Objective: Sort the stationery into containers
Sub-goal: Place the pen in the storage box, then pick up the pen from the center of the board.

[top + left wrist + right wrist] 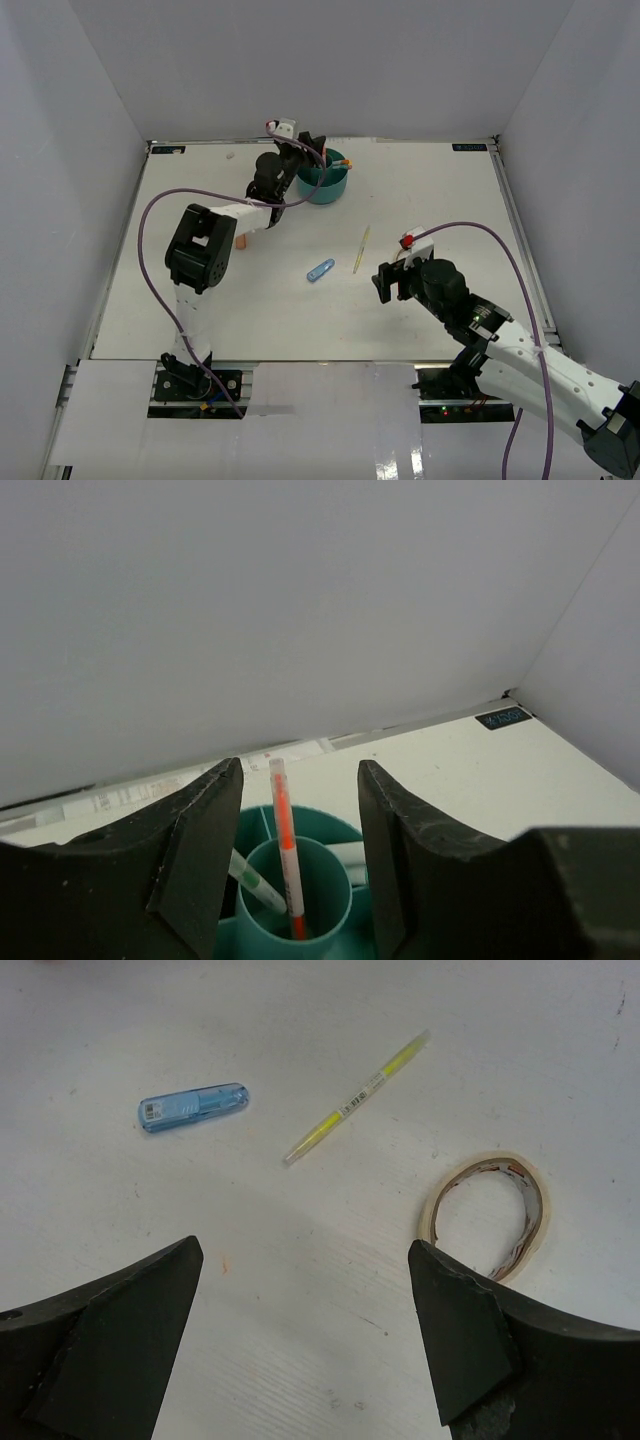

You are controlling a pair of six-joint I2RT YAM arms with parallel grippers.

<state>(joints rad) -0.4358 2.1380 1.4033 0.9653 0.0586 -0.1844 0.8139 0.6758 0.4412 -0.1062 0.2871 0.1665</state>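
Note:
The round teal organizer stands at the far middle of the table. My left gripper hovers open just above it. In the left wrist view its fingers stand either side of an orange pen that stands free in the central cup, beside a green-and-white pen. My right gripper is open and empty low over the table. Its wrist view shows a light-blue clip, a yellow pen and a beige tape ring close to its right finger.
The blue clip and yellow pen lie mid-table between the arms. A salmon eraser lies beside the left arm's forearm. A small pale scrap sits at the far edge. White walls enclose the table on three sides.

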